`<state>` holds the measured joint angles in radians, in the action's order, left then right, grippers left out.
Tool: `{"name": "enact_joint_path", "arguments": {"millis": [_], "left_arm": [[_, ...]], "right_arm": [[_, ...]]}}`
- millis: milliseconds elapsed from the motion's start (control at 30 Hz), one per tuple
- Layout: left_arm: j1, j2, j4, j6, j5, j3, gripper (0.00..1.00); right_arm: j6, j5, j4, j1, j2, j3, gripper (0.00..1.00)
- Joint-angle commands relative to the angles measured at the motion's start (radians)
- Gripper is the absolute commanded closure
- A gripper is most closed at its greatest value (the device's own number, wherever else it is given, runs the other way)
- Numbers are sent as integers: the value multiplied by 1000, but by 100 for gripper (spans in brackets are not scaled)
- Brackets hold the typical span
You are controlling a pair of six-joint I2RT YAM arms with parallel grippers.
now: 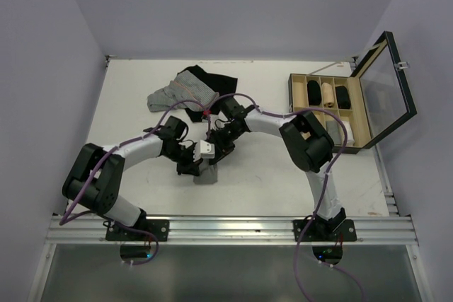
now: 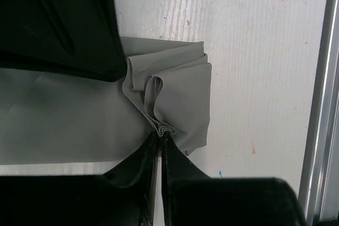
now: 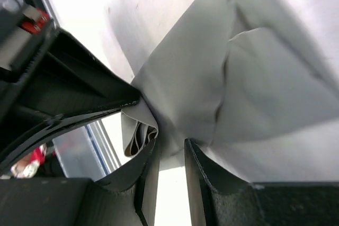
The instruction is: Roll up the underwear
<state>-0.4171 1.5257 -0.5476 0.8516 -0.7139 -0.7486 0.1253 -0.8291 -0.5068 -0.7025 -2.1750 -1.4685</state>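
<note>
Evidently, the underwear was kept on the table just ahead of the arm bases, between the two wrists, so that both ends of the cloth could be worked at once. The left gripper was seen nearly shut, its jaws pinched on a gathered bunch of grey layers, presumably to anchor the start of a roll. The right gripper was set with its jaws partly apart and the cloth's edge lying between them; whether that edge was clamped could not be told. In the top view the meeting point was largely hidden under the wrists, and only a small grey patch was shown. The pinched layers and the puckered folds fanning from them were revealed only by the wrist views. A short curled stack of layers beside the right fingers was shown by the wrist views alone. The heap of other garments and the open wooden box were seen only from above.
</note>
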Motion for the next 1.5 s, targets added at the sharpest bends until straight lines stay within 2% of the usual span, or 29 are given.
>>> {"name": "enact_joint_path", "arguments": {"millis": [0,233,300,500,667,767,967,1267,1467], "left_arm": [[5,-10,40,-31,2,-26,90],[0,-13,48,-88,36,-75,82],[-3,-7,57,-97,48,-100,76],[-15,-18,69,-108,112,-163,68],[-17,-215,71,-19,143,-97,69],[-67,-308,17,59,191,-43,69],[-241,-398,78,95,321,104,63],[-377,-386,153,55,373,196,60],[-384,-299,199,24,375,184,60]], "right_arm": [[60,67,74,23,99,-18,70],[100,91,119,23,64,-55,70],[108,96,123,21,41,-62,70],[80,113,40,17,-52,-104,71],[70,107,31,15,-100,-116,71],[63,107,22,17,-117,-122,72],[59,97,16,15,-132,-130,73],[47,90,8,15,-132,-125,73],[30,85,8,15,-132,-115,73]]}}
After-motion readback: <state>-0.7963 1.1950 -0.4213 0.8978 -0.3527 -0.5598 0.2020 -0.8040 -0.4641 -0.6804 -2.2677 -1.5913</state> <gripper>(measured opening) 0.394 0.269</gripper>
